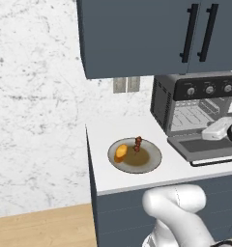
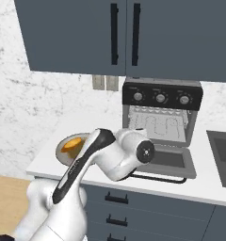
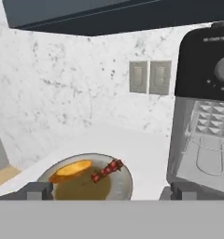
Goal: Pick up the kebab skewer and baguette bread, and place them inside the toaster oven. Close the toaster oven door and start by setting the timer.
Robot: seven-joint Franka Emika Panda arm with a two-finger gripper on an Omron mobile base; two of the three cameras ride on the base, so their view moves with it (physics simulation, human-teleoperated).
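Nearest the hand camera, the gripper (image 3: 112, 190) stands wide with nothing between its tips, at the bottom of the frame over the toaster oven's open door, to the right of the grey plate (image 3: 125, 186) carrying the kebab skewer (image 3: 107, 171) and baguette bread (image 3: 73, 168) at lower centre. Both look light; the thin, stiff skewer probably wants pinching across a middle chunk, the firmer loaf across its short width. At right, the toaster oven (image 3: 202, 107) is cut off, its door (image 1: 207, 148) dropped open in the left base view's lower right, and in the right base view the arm covers most of the plate

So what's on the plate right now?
The baguette and the skewer lie on the plate, bread beside the stick. In the right base view the arm covers most of the plate.
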